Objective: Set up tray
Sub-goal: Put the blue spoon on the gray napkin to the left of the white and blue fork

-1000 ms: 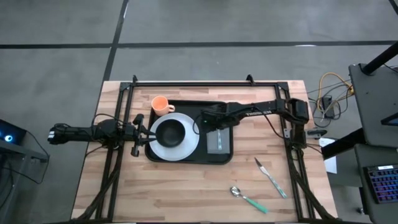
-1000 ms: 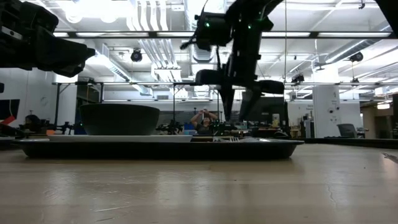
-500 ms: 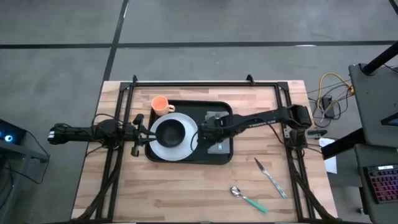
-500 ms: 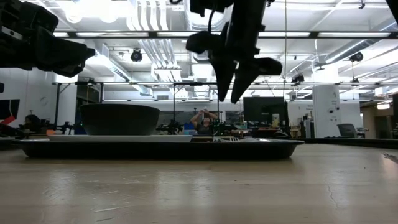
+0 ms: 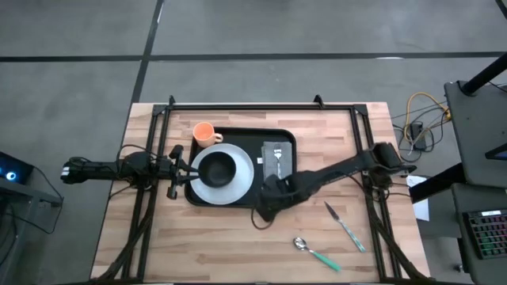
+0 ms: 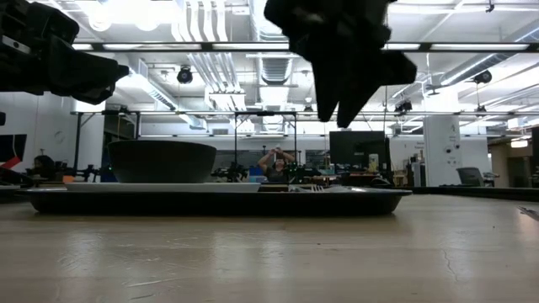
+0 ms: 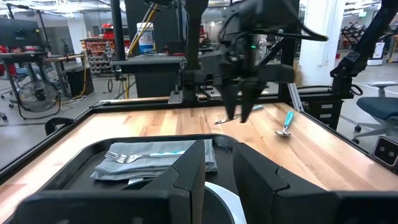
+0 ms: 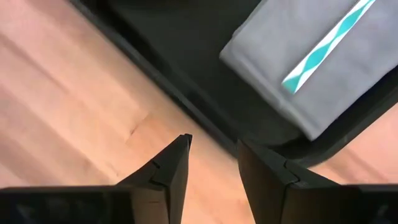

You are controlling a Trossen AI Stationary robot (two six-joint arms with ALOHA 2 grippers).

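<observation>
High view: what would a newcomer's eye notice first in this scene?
First, the black tray in the middle of the wooden table, holding a white plate with a black bowl and a grey napkin carrying a fork. Next, the right gripper, empty and open, above the tray's near edge. An orange cup stands at the tray's far left corner.

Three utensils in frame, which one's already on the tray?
The fork: it lies on the grey napkin inside the tray. The knife and spoon lie on the bare table.
</observation>
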